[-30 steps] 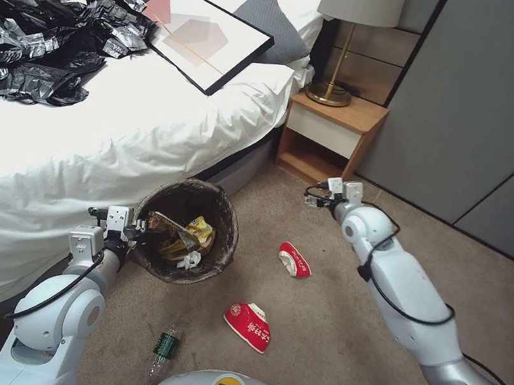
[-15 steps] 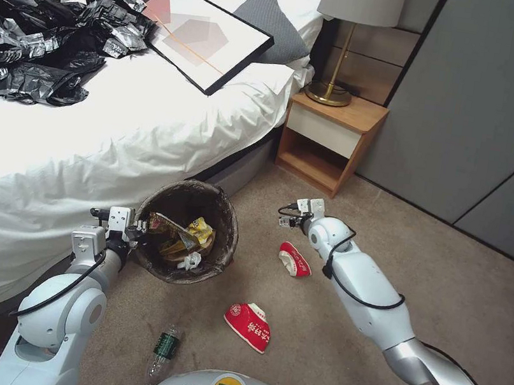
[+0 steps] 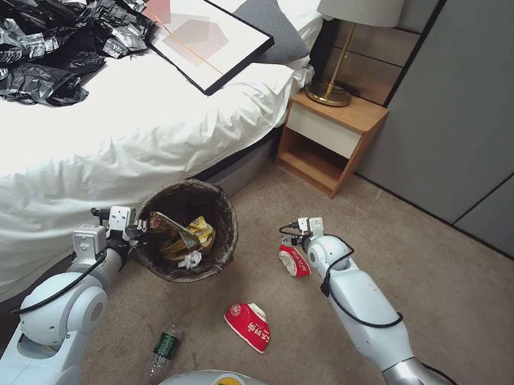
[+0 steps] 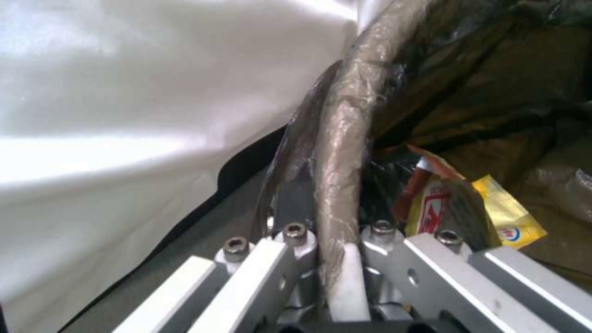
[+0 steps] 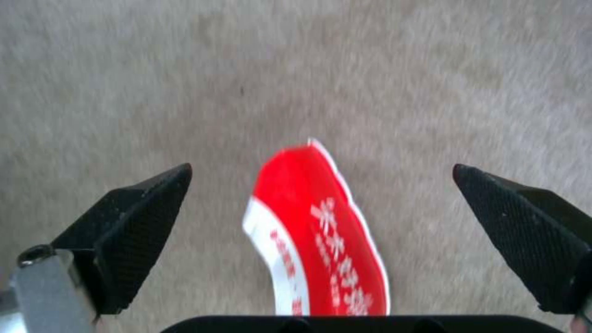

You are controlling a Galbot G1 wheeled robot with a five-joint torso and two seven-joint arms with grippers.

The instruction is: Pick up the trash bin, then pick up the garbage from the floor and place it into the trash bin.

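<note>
We see the left gripper [image 3: 139,226], jaws clenched on the rim of the trash bin [image 3: 227,239]. The right gripper [image 5: 321,217], jaws released, straddles 1 crushed noodle bowl [image 5: 321,231] on the floor [image 3: 335,358].

Bright, even room light; wrist views blurred.

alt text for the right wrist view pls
The right gripper hangs open just above a crushed red-and-white noodle bowl lying on beige carpet, its two black fingertips spread to either side of the bowl and not touching it.
</note>
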